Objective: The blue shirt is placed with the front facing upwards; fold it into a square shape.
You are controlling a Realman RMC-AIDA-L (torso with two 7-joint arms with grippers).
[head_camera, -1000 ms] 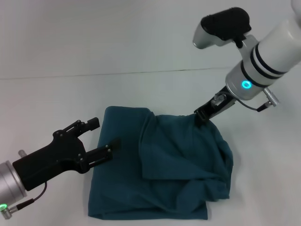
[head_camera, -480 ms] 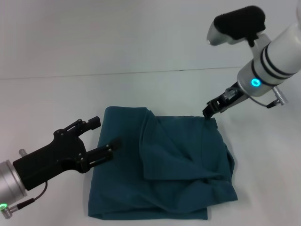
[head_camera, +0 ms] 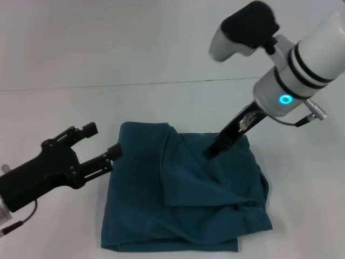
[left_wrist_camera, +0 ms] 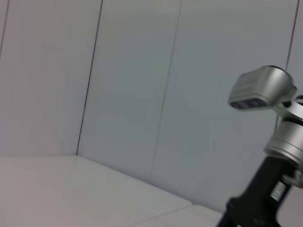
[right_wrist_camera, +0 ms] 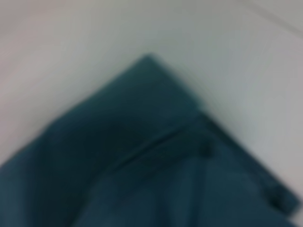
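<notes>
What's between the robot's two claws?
In the head view, only rumpled blue shirt lies between the left gripper and right gripper.

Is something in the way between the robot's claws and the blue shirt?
No, nothing visible is. The right gripper is over the blue shirt, and the left gripper is open by its left edge. Only bare table lies around.

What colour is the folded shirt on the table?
The shirt is plain teal-blue, with no print showing; the head view shows it best.
</notes>
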